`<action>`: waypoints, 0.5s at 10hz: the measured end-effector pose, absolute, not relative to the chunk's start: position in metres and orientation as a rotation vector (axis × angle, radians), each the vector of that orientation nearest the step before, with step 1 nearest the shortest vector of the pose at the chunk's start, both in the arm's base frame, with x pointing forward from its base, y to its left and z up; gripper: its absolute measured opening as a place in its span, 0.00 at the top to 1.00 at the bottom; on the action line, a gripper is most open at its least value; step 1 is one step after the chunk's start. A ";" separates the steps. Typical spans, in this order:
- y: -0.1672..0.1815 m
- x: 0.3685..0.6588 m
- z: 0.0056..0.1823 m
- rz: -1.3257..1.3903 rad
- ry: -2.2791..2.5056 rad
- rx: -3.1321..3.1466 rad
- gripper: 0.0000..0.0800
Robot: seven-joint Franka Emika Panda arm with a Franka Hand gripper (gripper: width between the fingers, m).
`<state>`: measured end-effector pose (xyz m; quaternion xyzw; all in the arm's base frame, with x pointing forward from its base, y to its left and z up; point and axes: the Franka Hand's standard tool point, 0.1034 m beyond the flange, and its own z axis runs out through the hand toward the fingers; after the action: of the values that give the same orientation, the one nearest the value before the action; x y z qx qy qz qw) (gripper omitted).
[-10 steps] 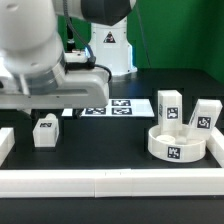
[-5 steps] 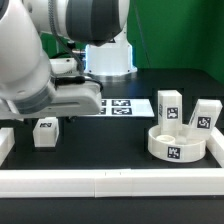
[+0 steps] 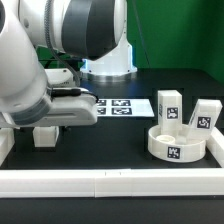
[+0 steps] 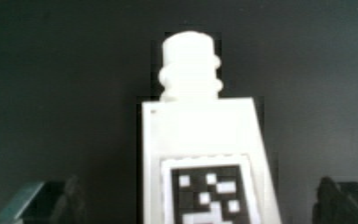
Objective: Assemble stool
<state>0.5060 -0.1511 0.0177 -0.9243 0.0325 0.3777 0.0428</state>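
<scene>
- Wrist view: my fingers (image 4: 48, 200) stand wide apart at the frame's two corners, holding nothing. My gripper (image 4: 194, 205) straddles one leg (image 4: 202, 150) with a dark gap on each side.
- The leg's tag faces the camera, and its ridged peg (image 4: 190, 65) points away from me.
- In the exterior view the leg rests on the black table (image 3: 110, 150) at the exterior view's left, half hidden under my arm. The seat (image 3: 176, 146) is well apart at the right, with two other legs (image 3: 168, 105) standing in it, one upright and one leaning.
- The risk is closing off-centre — one pad lands first and shoves or twists the leg. A grip too near the peg could slip.
</scene>
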 end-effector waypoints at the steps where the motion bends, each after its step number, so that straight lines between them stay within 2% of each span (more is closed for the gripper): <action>1: -0.150 0.506 0.018 1.156 0.100 -2.827 0.19; 5: -0.148 0.506 0.016 1.157 0.096 -2.827 0.19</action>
<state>0.5062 -0.1485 0.0158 -0.9241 0.0313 0.3783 0.0428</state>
